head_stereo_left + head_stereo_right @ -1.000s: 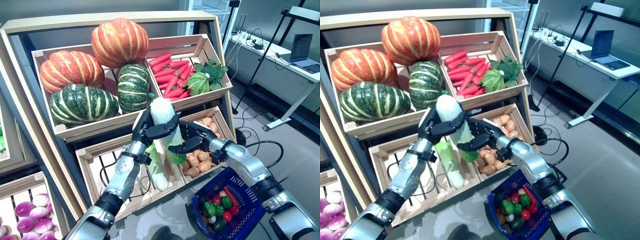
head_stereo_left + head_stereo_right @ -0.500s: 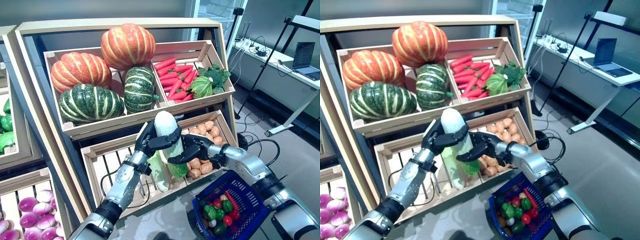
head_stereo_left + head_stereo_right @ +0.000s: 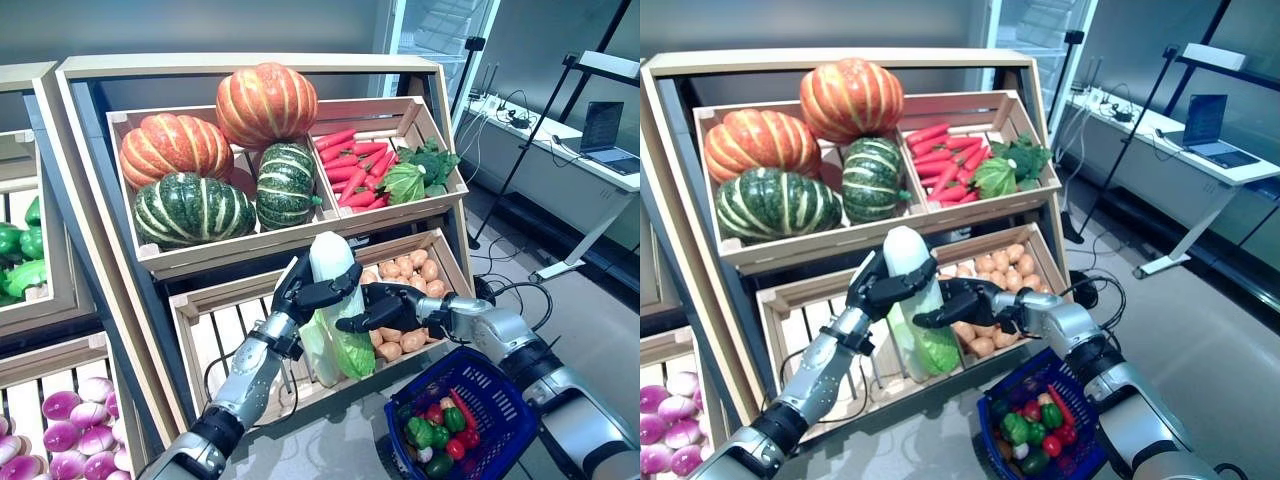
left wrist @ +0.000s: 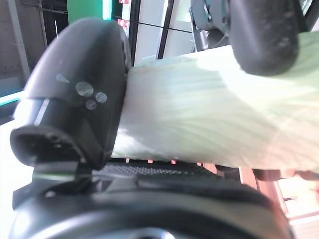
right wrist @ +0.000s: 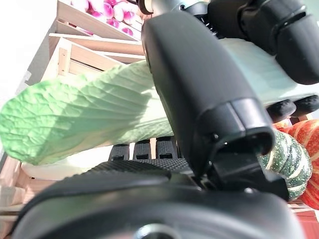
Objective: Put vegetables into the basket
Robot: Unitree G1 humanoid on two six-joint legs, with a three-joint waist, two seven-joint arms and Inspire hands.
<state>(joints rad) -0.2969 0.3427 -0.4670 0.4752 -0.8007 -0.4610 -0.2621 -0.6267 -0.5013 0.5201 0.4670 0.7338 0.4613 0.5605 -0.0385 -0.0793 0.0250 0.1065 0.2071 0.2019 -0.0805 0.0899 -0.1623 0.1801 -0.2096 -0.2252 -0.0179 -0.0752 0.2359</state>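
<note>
A long pale cabbage [image 3: 332, 262] with a white stalk end and green leaves is held upright in front of the stand's lower crate. My left hand [image 3: 300, 290] is curled round its upper part; the left wrist view shows my thumb [image 4: 79, 99] pressed against the cabbage [image 4: 209, 114]. My right hand [image 3: 385, 305] reaches in from the right and is curled on the middle of it; the right wrist view shows its thumb [image 5: 199, 89] across the leaves [image 5: 75, 119]. The blue basket [image 3: 505, 390] stands on the floor at lower right with red and green vegetables in it.
The wooden stand [image 3: 250, 65] with slanted crates rises right behind the hands. A second shelf unit [image 3: 40, 300] stands to the left. A white desk [image 3: 560, 150] with a laptop, stands and floor cables are to the right.
The camera view has shifted, moving the stand rightward in the picture. Both hands stay on the cabbage, which has sunk slightly against the crates.
</note>
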